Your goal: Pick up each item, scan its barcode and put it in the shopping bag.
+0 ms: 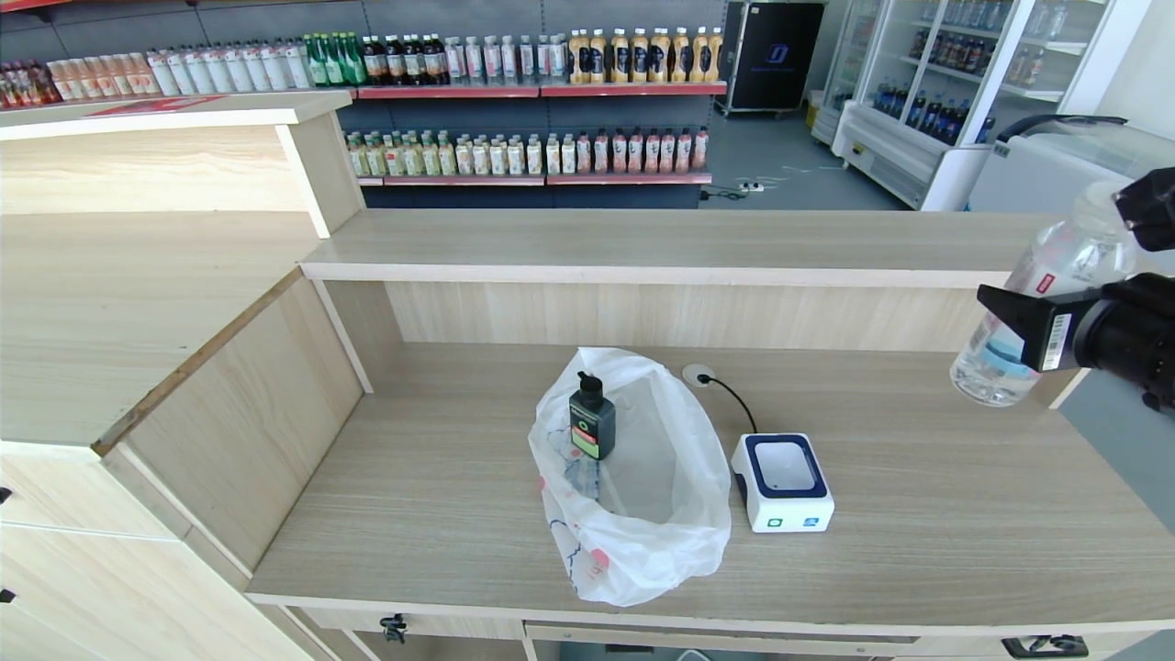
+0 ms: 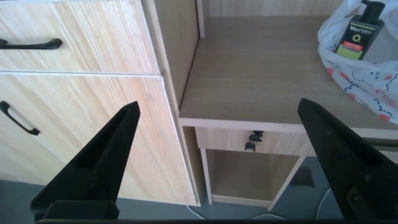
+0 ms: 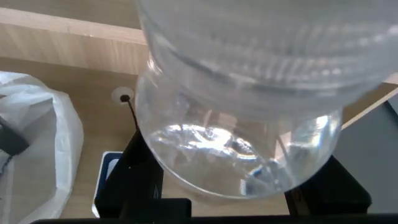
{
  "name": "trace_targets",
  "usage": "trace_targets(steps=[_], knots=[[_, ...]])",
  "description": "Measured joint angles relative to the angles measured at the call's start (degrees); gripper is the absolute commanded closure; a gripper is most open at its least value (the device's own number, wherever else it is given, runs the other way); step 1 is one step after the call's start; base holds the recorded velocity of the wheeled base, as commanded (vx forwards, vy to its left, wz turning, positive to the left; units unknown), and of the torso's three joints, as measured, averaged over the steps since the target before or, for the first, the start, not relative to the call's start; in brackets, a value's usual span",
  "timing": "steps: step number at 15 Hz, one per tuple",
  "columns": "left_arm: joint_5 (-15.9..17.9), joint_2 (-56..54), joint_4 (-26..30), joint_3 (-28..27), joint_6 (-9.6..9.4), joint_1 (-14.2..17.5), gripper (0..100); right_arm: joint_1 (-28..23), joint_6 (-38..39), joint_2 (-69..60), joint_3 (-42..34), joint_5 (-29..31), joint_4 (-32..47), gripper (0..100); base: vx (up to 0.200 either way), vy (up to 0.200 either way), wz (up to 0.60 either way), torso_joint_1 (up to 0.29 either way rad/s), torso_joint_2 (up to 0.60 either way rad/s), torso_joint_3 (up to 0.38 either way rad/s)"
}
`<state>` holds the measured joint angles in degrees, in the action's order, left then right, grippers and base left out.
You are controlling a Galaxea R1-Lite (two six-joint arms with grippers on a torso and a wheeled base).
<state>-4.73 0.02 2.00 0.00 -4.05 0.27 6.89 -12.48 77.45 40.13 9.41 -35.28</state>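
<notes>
Clear bottle (image 1: pixel 1069 257) hangs tilted in right jaws.

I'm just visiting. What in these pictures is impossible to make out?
- Cap of the clear bottle: right wrist view, cut off by the edge.
- Most of the scanner: right wrist view, hidden behind the gripper's black finger.
- Label of the dark pump bottle: head view, too small to read.
- Part of the shopping bag: left wrist view, cut off by the edge.

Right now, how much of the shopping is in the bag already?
One thing looks done: the dark pump bottle stands inside the shopping bag. The right gripper holds a clear bottle up at the right end of the counter, away from the scanner. Bagging it is left, likely scanning too.
</notes>
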Motion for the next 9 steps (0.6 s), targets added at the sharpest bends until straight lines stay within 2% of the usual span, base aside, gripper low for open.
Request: trace_targets(steps=[5,7,9], knots=[[0.0,0.0,0.0,0.0,0.0,-0.02,0,4.29,-0.02,-0.63,0.44,-0.22,-0.62,100,0.0,0.0,0.6,0.005,0.0,0.004],[0.0,0.0,0.0,0.0,0.02,0.02,0,5.18,0.34,-0.77,0.46,-2.27,-0.63,100,0.0,0.0,0.0,0.0,0.0,0.0],[0.0,0.0,0.02,0.0,0.04,-0.02,0,5.71,0.89,-0.6,-0.02,-6.96,-0.49,100,0.0,0.0,0.0,0.0,0.0,0.0]])
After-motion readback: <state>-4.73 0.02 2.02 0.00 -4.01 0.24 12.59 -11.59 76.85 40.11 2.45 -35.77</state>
